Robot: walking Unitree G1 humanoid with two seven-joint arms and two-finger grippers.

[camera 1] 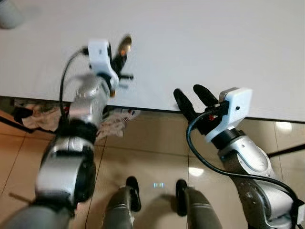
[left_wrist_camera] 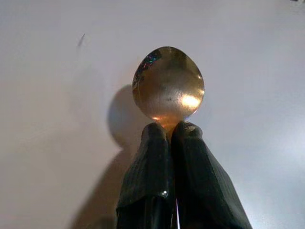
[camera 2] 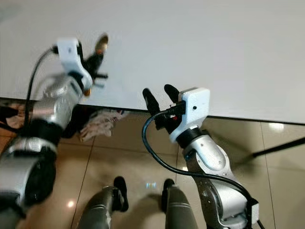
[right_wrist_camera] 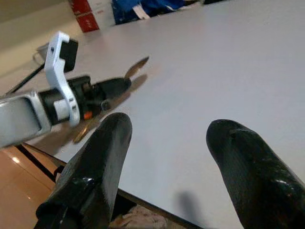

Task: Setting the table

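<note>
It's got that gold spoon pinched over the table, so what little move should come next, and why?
Probably lower it. The left gripper is shut on the shiny gold metal spoon, whose shadow on the white table suggests it hangs just above the surface. The right gripper waits open at the table's edge.

Floor: glossy tan tiles w/ dark grout lines, lower half of head views; bright light reflections at right & centre
Cloth heap: crumpled printed fabric/paper on floor under table edge, left-centre of frame
Dark rod: thin black bar slanting across tiles, right edge of frame
Grey object: pale rounded thing at upper left corner, cut off by frame, can't tell what
Red boxes: two red items at top of rt wrist view, beyond table
Blue bundle: blue fabric-like mass at top centre of rt wrist view, w/ white tag
</note>
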